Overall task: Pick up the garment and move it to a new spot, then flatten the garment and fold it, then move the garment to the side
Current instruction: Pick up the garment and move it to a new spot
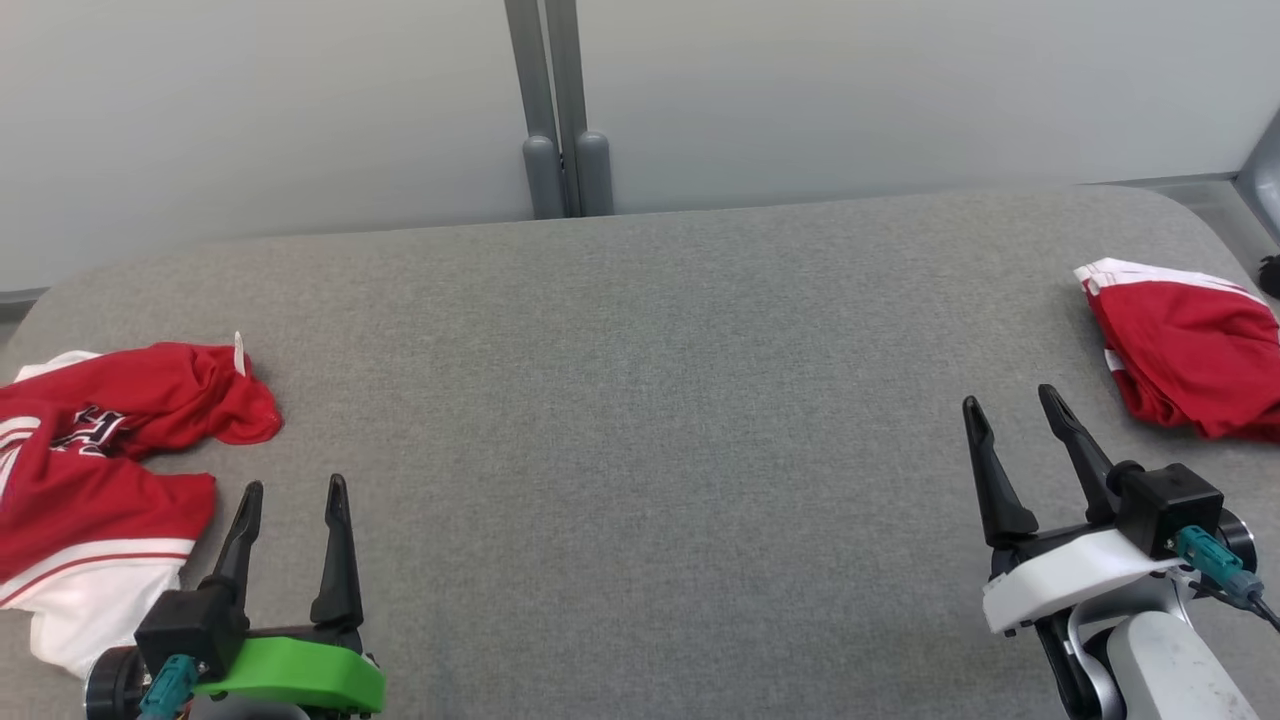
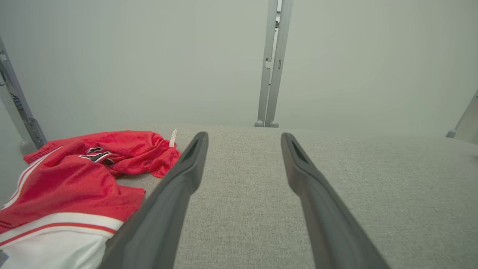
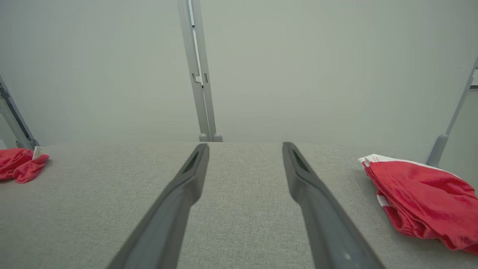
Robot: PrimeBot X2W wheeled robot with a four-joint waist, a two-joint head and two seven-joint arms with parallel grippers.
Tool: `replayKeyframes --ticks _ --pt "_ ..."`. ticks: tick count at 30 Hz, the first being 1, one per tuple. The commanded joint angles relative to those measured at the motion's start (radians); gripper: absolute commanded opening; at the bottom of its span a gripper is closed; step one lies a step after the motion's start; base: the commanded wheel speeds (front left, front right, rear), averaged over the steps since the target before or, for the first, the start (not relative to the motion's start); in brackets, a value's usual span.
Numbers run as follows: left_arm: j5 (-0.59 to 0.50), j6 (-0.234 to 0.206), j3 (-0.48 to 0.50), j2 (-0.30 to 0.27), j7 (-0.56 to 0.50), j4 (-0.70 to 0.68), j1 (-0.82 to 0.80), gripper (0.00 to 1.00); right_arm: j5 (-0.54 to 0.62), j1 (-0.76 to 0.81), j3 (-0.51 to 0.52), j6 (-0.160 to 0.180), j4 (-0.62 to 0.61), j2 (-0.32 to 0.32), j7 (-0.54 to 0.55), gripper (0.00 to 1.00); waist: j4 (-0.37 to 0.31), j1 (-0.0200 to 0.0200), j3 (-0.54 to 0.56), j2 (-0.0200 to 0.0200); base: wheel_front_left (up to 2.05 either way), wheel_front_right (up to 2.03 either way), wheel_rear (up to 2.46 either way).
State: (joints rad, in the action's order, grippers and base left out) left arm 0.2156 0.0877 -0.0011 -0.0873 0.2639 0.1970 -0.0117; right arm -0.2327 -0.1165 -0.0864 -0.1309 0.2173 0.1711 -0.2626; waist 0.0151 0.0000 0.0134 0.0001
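Note:
A crumpled red and white garment [image 1: 100, 470] with a dark printed logo lies at the table's left edge; the left wrist view has it [image 2: 74, 183] at lower left. My left gripper [image 1: 294, 484] stands open just right of it, above the cloth surface, fingers [image 2: 179, 186] empty. A second red garment [image 1: 1190, 360] with white trim, bunched into a compact bundle, rests at the right edge. My right gripper [image 1: 1008, 396] is open and empty to its left, apart from it. From the right wrist, that bundle [image 3: 422, 190] sits at right and the crumpled one [image 3: 18, 164] far left.
The grey fabric-covered table [image 1: 640, 400] has rounded far corners and a wide bare middle. Behind it stands a pale wall with a grey double post [image 1: 560, 110] at centre. Another grey post [image 3: 448, 127] rises at the far right.

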Motion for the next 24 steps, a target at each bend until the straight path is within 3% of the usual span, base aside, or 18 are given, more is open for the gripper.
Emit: replayKeyframes --ticks 1,18,24 --pt "-0.011 0.001 0.005 -0.001 0.000 0.007 -0.017 1.00 0.001 0.007 -0.001 0.000 -0.004 0.004 -0.003 1.00 0.038 0.0000 -0.004 -0.0001 0.00 0.00 0.00" --pt "-0.006 -0.030 0.035 -0.014 -0.001 0.044 -0.015 1.00 -0.007 -0.007 -0.045 0.000 -0.005 -0.008 -0.003 1.00 0.365 0.0000 -0.014 -0.0001 0.00 0.00 0.00" --pt "0.004 -0.045 0.040 -0.018 -0.012 0.029 0.000 1.00 0.005 -0.003 -0.054 0.000 -0.015 -0.008 -0.003 1.00 0.439 0.0000 -0.012 -0.0001 0.00 0.00 0.00"
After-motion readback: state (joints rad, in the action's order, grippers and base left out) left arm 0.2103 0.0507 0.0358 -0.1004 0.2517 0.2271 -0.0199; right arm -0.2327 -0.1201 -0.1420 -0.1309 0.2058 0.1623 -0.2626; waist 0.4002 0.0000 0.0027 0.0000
